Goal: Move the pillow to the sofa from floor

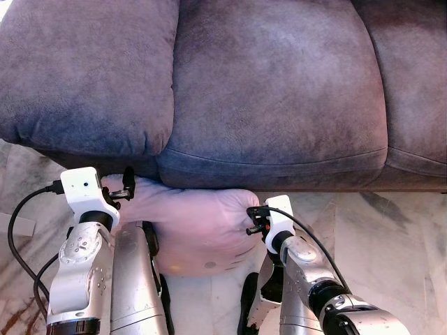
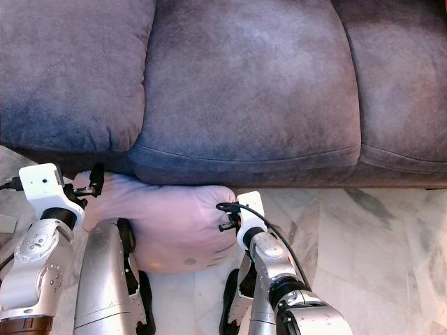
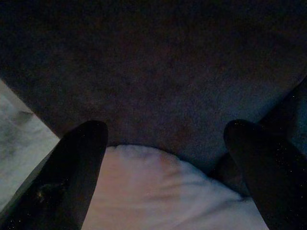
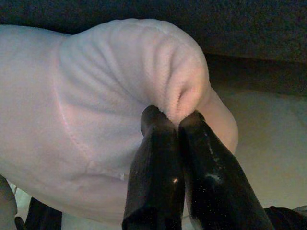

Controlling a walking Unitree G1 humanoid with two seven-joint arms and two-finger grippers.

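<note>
A pale pink pillow (image 1: pixel 199 227) rests on the floor, its top pressed against the front edge of the grey-purple sofa (image 1: pixel 272 91). My right gripper (image 4: pixel 177 117) is shut on a pinched fold of fabric at the pillow's right corner. On the pillow's upper left corner, my left gripper (image 3: pixel 167 132) is open. Its two black fingers are spread wide, with the pillow (image 3: pixel 158 196) showing between them and the dark sofa front right ahead. Beneath the seat cushions, the pillow's far side is hidden.
Pale marble floor (image 1: pixel 391 237) runs to the right and left of the pillow. A black cable (image 1: pixel 17 223) loops off my left wrist. My silver legs (image 1: pixel 133 279) and dark feet stand in front of the pillow. The sofa seat spans the whole width above.
</note>
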